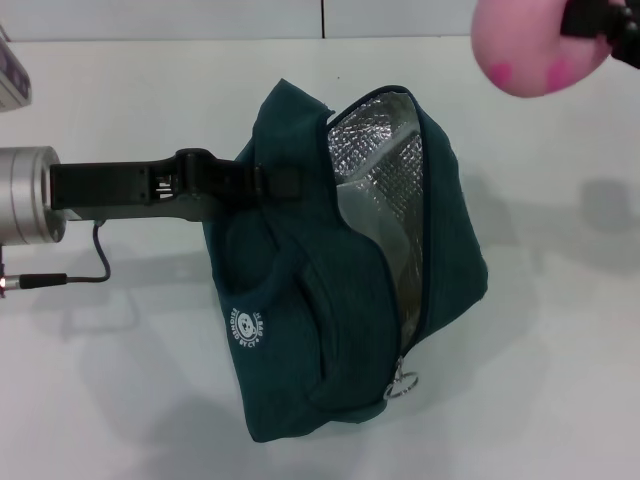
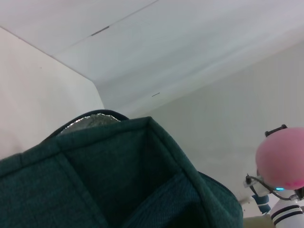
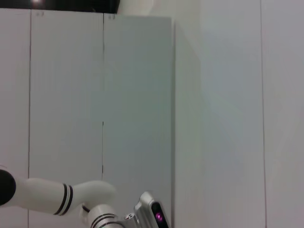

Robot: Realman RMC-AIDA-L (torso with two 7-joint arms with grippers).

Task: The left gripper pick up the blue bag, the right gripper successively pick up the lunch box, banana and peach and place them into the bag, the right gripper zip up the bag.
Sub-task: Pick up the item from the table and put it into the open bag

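White table (image 1: 560, 380) fills the head view, with no lunch box or banana lying anywhere on it; judged from that, both are probably already inside, though the bag's interior is not visible enough to confirm. Blue bag (image 1: 330, 290) sits centre frame, held up off the table, mouth open toward the upper right, silver lining (image 1: 385, 170) exposed, zipper undone with its ring pull (image 1: 403, 383) hanging at the lower edge. Left gripper (image 1: 270, 185) reaches in from the left edge and is clamped on the bag's upper left side at the handle. Peach (image 1: 535, 45) is in the upper right corner, in the air, well apart from the bag mouth, pinched by the right gripper (image 1: 595, 25), of which only a black piece shows at the frame edge. Left wrist view confirms the peach (image 2: 282, 159) hanging beyond the bag's fabric corner. Judgement: peach placement in progress; zipping remains. Nothing stands between peach and opening. A grey device (image 1: 12, 75) sits at the upper left edge, a cable (image 1: 60, 278) trails at the left, both clear of the work.
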